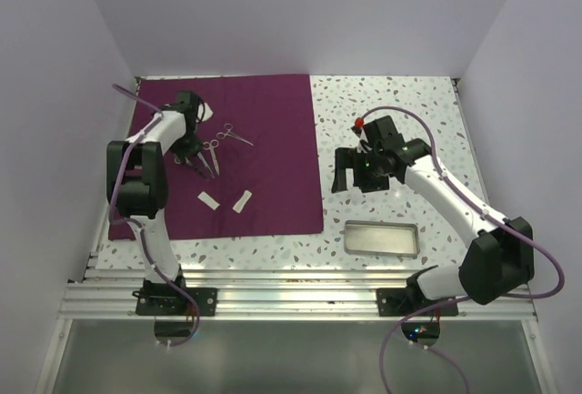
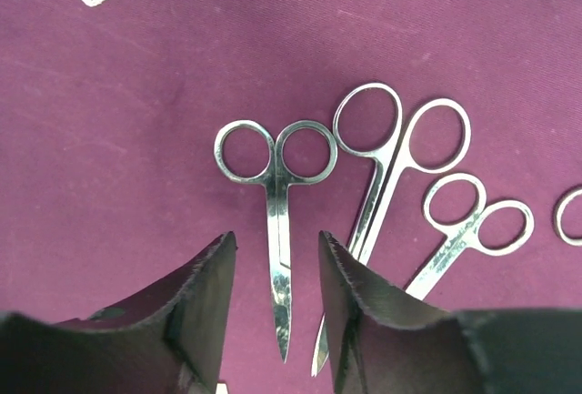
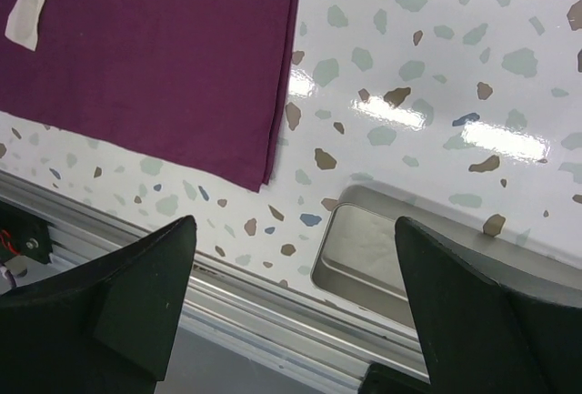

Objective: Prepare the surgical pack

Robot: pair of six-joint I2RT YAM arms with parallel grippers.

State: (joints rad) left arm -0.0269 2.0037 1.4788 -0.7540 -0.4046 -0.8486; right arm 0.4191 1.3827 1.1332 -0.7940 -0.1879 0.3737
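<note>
One scissors (image 2: 277,230) between left fingers (image 2: 205,312), touching neither.

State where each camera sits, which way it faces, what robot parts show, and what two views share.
Top external: above and behind, facing down on the table; both arms show.
Left wrist: on left arm, facing down at scissors on the purple cloth; own fingers show.
Right wrist: on right arm, facing down at the cloth's corner and steel tray; own fingers show.
Shared: top and right wrist both show the tray.
</note>
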